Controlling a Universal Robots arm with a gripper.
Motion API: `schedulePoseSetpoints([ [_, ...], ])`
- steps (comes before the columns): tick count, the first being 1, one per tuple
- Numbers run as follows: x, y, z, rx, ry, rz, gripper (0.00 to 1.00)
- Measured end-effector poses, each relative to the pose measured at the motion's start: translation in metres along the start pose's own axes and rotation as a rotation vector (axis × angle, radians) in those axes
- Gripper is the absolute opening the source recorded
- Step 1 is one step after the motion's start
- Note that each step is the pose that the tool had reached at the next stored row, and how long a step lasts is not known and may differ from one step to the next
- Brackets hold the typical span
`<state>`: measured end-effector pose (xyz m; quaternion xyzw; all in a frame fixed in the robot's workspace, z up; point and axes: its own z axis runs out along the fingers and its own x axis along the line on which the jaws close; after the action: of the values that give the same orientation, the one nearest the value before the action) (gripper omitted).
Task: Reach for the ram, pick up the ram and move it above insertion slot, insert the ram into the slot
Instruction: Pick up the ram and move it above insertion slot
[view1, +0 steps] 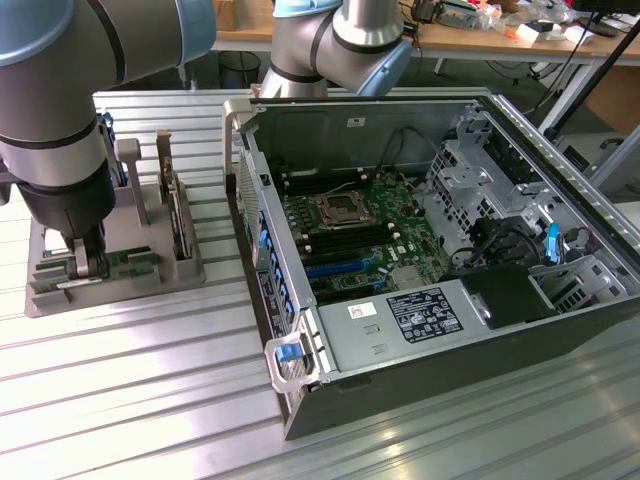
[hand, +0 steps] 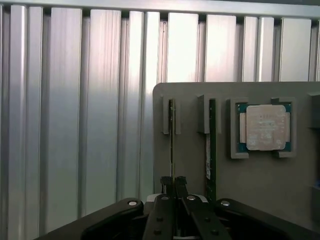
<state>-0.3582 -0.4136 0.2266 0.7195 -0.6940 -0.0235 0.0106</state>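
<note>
At the tray: the gripper (view1: 88, 265) is down over the grey tray (view1: 190, 268). The tray sits on the ribbed table (view1: 150, 400) at the exterior view's left, well apart from the open case (view1: 450, 365).
Claw: the fingers (hand: 166, 184) stand close together on either side of a thin stick seen edge-on. No gap shows in the wrist view, so they are judged clamped on it.
Ram: the gripped stick is the ram (hand: 171, 140). It stands upright on its edge between two grey posts of the tray and looks seated in its holder, not lifted.
Neighbours: a second stick (hand: 211, 150) stands parallel just beside the ram in its own posts. A square processor (hand: 263, 127) lies flat in a pocket further along. Neither is touched.
Slot: the black slot (view1: 340, 243) lies on the board (view1: 400, 200) inside the case, beside the square socket, with blue sockets (view1: 330, 270) next to it. Several black slots are alike, and which one is meant cannot be told. None appears to hold a stick.
Done: the reach is judged complete, and the grasp made or all but made.
Not yet done: lift from the tray, carry to the case, placing above the slot, insertion.
Progress: early, with the ram at its start place and the slot far from it.
</note>
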Motion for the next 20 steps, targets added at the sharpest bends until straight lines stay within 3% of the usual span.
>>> schedulePoseSetpoints([
  [20,-0.001,0.0019,-0.0393,-0.0001,0.0000,0.000,0.12],
])
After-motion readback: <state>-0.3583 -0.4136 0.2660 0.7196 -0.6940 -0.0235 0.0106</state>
